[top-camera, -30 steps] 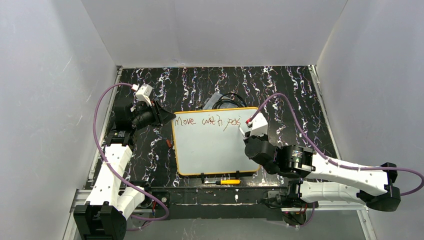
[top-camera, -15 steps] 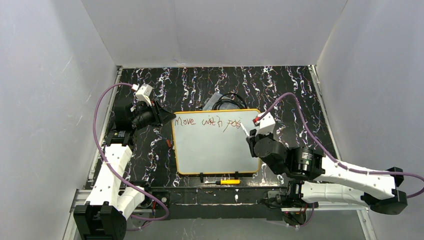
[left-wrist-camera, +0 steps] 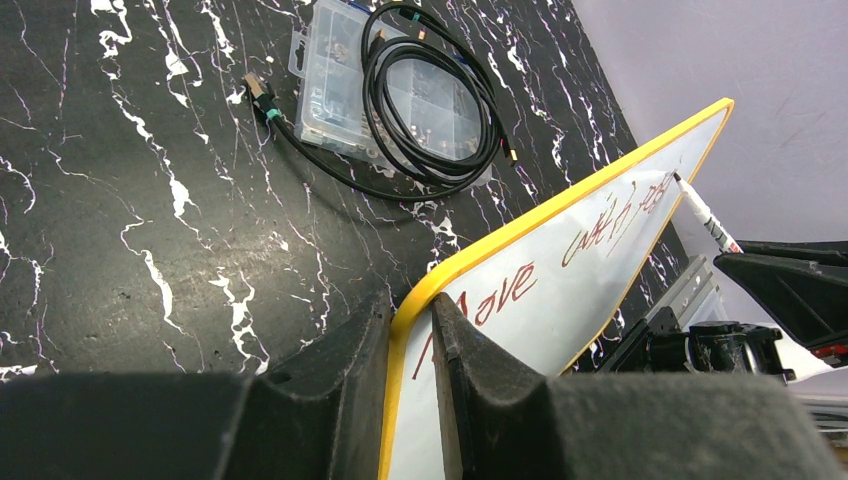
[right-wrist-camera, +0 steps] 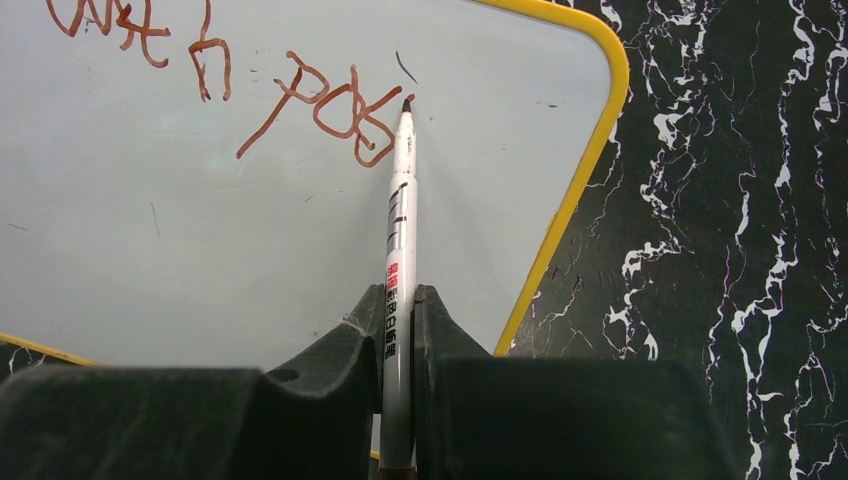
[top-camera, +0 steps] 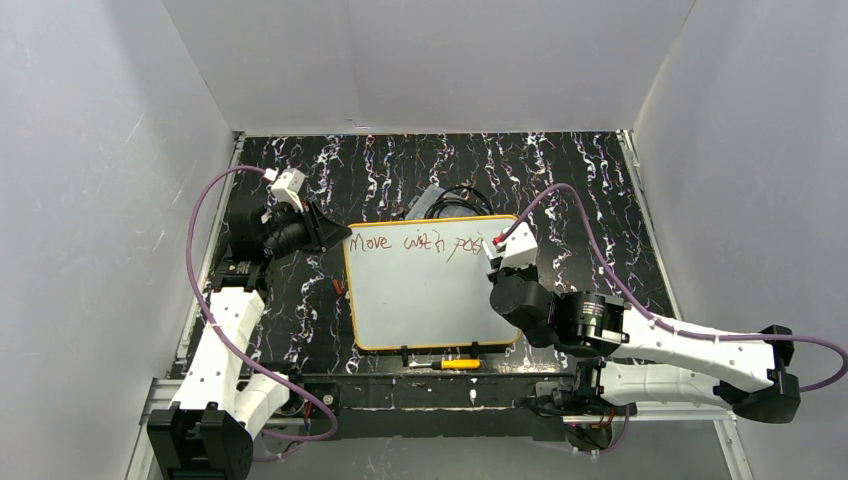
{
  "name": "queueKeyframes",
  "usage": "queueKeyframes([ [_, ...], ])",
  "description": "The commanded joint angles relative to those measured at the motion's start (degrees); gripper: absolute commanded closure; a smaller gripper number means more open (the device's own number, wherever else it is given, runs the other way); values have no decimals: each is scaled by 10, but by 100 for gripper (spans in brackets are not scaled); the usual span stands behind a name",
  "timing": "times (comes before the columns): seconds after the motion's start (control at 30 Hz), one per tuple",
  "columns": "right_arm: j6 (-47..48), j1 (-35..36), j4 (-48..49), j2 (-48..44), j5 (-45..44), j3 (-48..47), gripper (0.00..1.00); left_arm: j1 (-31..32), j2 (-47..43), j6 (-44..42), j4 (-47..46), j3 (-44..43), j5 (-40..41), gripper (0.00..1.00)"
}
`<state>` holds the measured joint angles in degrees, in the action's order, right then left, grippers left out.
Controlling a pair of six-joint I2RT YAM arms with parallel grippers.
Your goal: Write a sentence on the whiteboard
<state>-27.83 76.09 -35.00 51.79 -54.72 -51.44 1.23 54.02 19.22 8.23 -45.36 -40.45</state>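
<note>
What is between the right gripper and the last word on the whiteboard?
Only the marker: the right gripper is shut on its barrel, its tip at the sentence's last word on the whiteboard. Right wrist view shows it.

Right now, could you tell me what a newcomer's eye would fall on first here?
A yellow-rimmed whiteboard lies in the middle, with reddish-brown writing along its far edge. The right fingers grip a marker, its tip at the last word. The left fingers pinch the board's far left corner.
</note>
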Motion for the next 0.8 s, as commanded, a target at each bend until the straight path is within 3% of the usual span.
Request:
queueKeyframes([
  [0.0,-7,-2,-10,4,-1,-19,99,2,-1,-4,8,-11,-12,81],
  [0.77,-80,-2,-88,-15,24,-6,99,2,-4,-2,7,-11,-13,81],
])
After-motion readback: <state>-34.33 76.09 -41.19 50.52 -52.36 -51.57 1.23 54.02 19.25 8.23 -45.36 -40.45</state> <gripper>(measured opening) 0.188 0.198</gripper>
